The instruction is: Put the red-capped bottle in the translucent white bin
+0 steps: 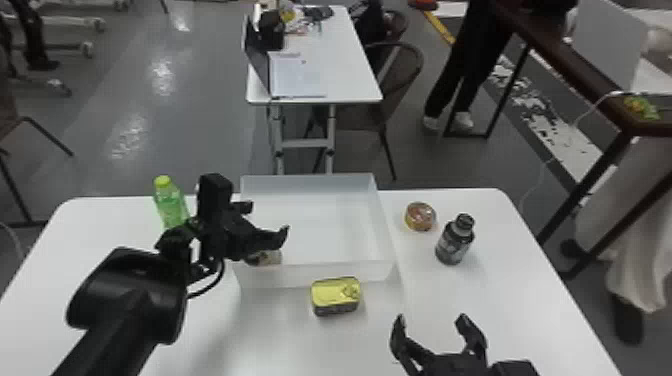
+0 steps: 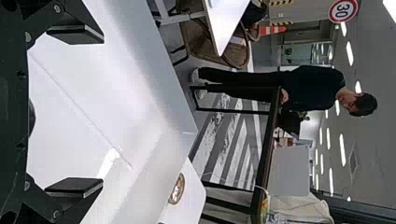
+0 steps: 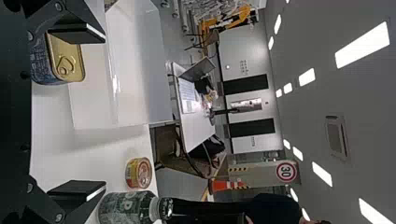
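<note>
Red-capped bottle [image 1: 271, 257]: probably the half-hidden labelled item inside the bin, near-left corner; cap hidden.
Bottle body: likely light, stiff, slick; for any regrip, pinch mid-body.
Translucent white bin [image 1: 285, 278]: around it.
Left gripper [image 2: 100, 111]: above, 2 fingers apart.
Right gripper [image 1: 431, 319]: over table [image 1: 505, 305], 2 fingers apart.

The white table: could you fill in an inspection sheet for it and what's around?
Surface: white table, smooth.
Job's things: white bin; item apparently inside, too hidden to identify.
Clutter: rectangular tin before the bin; round tin and dark bottle right; green bottle left.
Grippers: left open over the bin; right open, nearer the robot.
Cables: black cable looping beside the left gripper.
Surroundings: second table with laptop; chairs.
</note>
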Robot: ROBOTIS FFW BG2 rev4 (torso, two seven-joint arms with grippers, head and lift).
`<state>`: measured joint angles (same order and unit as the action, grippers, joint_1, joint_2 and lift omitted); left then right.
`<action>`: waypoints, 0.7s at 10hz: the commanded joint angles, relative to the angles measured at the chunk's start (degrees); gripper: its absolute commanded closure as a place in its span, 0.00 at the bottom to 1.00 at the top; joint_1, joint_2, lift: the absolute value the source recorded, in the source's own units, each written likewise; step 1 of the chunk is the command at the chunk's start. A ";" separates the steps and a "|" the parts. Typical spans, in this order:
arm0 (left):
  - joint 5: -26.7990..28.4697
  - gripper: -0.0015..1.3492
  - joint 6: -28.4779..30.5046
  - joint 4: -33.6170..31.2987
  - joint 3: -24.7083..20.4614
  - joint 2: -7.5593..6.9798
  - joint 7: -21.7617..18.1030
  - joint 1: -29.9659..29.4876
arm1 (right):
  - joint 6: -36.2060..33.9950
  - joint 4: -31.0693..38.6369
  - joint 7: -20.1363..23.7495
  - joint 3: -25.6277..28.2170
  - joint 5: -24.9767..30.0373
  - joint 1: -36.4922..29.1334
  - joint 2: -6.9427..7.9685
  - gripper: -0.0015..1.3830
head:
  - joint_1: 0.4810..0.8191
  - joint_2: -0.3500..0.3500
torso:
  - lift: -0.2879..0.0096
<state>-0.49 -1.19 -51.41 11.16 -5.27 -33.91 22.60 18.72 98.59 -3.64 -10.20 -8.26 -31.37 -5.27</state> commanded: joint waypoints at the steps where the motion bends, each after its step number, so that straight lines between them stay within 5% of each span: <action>1: -0.66 0.16 -0.74 0.00 0.18 -0.01 -0.02 -0.28 | 0.00 -0.24 0.04 0.00 0.00 0.17 0.09 0.13 | 0.63 0.37 | 0.97; 4: -3.73 0.17 -1.09 -5.80 -0.26 -0.97 -1.07 -4.50 | 0.00 -0.15 0.04 0.00 0.09 0.17 0.09 0.13 | 0.63 0.37 | 0.97; 7: 1.28 0.17 2.60 -31.03 -11.07 0.87 1.21 -21.55 | 0.00 -0.15 0.04 0.00 0.53 0.35 0.53 0.14 | 0.63 0.40 | 0.97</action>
<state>0.44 1.13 -77.46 2.36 -4.95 -32.86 4.77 18.72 98.44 -3.60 -10.19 -7.85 -31.03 -4.93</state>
